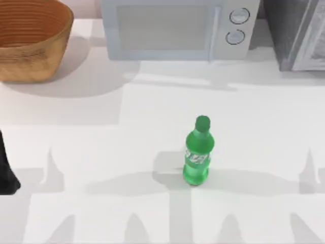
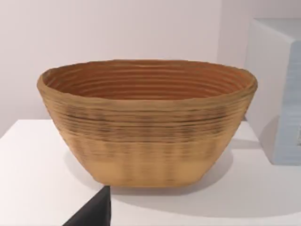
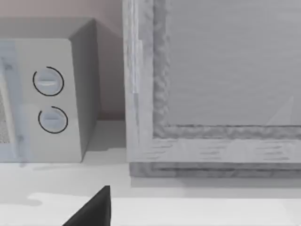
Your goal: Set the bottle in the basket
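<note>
Task not begun, as far as the pictures show. The bottle (image 1: 197,152) stands upright on the white table (image 1: 264,117), near the middle and a little to the right, cap up, label facing the near side. Nothing touches it.

The basket (image 1: 30,43) sits at the far left corner of the table, well apart from the bottle. In the left wrist view the basket (image 2: 146,122) faces the camera squarely, and what shows of its ribbed inside holds nothing (the floor of it is hidden behind the near wall).

Along the far edge: a microwave (image 1: 177,28) just right of the basket, with two round dials at its right end, and a grey framed cabinet (image 1: 297,33) at the far right corner. The right wrist view looks at the microwave (image 3: 51,94) dials and the cabinet (image 3: 211,84) front.

Left arm: a dark part (image 1: 6,175) shows at the table's left edge in the top view, parked, well away from the bottle. How its claw stands I cannot tell. Right arm: the same holds, claw state cannot be told; nothing is held against the bottle in any case.

Left to do, by my reckoning: everything. Reach the bottle, close on it, lift, carry it far and left over the wide rim, set it down inside.
</note>
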Controlling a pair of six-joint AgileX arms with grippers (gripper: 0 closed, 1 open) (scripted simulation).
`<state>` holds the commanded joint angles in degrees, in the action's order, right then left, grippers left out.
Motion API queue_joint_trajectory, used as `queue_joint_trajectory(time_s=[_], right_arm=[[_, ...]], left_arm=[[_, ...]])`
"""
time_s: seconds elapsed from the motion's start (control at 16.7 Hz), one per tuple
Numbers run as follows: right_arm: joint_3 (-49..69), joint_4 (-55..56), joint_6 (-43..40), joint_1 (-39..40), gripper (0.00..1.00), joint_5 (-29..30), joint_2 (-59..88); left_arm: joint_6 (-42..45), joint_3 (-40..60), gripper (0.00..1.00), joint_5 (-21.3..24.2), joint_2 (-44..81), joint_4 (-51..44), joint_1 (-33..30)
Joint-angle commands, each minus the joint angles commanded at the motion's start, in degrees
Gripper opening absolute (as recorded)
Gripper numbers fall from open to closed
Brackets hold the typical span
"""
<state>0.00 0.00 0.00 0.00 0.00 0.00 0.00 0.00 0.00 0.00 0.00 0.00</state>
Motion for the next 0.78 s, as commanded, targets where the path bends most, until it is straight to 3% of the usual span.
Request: queue_joint_trajectory(time_s=[0.36,0.78], right_arm=[[0.00,0.00,0.00,0.00,1.00,0.00,0.00],[0.00,0.00,0.00,0.00,1.00,0.00,0.00]], left_arm=[[-0.15,0.71,1.00,0.40,5.62,4.58,-3.00],[-0.04,4.40,1.00,1.67,32.74,27.07,-16.90]])
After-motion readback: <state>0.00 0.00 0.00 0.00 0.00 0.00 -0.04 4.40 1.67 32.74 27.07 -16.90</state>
